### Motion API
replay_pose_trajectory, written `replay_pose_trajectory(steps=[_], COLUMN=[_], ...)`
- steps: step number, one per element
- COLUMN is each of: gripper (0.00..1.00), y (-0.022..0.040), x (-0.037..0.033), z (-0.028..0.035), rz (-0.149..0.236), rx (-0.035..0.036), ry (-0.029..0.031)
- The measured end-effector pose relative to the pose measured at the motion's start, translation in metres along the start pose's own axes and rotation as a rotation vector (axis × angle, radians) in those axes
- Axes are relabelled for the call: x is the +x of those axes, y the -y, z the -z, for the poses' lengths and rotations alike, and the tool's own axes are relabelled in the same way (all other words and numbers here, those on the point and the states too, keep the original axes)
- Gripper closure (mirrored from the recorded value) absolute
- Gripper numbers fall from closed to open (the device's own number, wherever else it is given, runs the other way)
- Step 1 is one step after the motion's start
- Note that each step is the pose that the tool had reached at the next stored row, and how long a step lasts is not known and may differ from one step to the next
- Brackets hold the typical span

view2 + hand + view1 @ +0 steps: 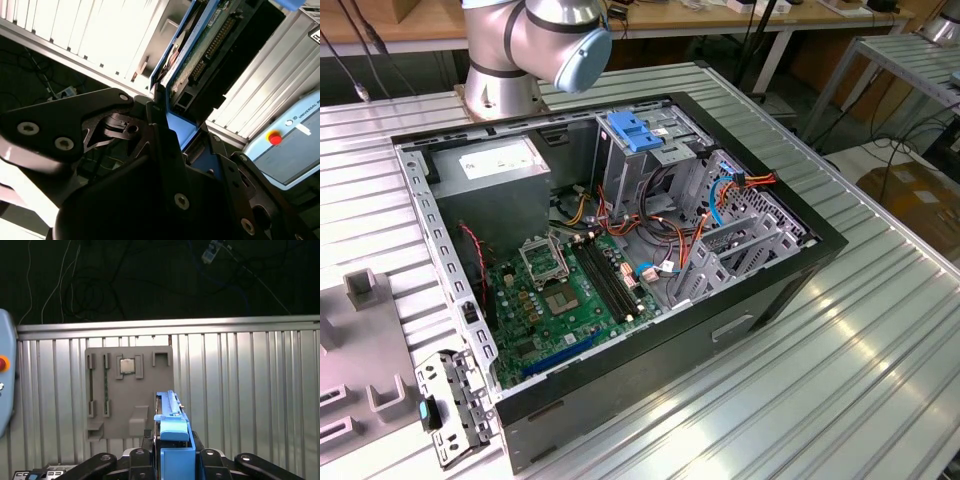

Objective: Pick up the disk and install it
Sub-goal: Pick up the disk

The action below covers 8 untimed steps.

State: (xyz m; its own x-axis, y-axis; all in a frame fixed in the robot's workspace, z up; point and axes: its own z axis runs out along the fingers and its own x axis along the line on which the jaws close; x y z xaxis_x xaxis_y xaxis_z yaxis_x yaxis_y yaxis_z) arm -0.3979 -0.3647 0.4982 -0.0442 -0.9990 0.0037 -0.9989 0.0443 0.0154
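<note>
The disk [174, 432] sits clamped in the hand [172, 452], whose fingers are closed against its two broad faces. In the first wrist view it stands edge-on, with its blue side rail [175, 440] facing the camera. In the second wrist view the disk [210, 45] runs away from the hand [187, 145] and shows its green circuit board [200, 55] with a row of connector pins. It appears to hang clear of everything beneath it, carried above the ribbed metal surface [240, 390], with a grey fixture plate [130, 390] lying just beside its line of sight. I judge it to be a stiff, dense thing, fairly heavy for its size, that will not flex under the grip. The bare board and pins are the fragile part, so the flat metal faces and solid edges are the right places to squeeze. The smooth plastic rails look slippery and may bend a little, making them poor places to hold. A pale blue pendant [295, 145] with a red button lies on the surface nearby. In the exterior view, the open computer case [620, 250] rests on the surface [880, 330] with its blue-latched drive cage [635, 130] standing at the far side near the arm's base [520, 50].
</note>
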Motion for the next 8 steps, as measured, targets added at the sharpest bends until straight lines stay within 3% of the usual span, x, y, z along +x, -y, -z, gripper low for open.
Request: replay_pose_trajectory(steps=[8], gripper=[0.63], y=[0.0167], x=[-0.0007], z=[0.0003], rz=[-0.001], rx=[0.0], ry=[0.0])
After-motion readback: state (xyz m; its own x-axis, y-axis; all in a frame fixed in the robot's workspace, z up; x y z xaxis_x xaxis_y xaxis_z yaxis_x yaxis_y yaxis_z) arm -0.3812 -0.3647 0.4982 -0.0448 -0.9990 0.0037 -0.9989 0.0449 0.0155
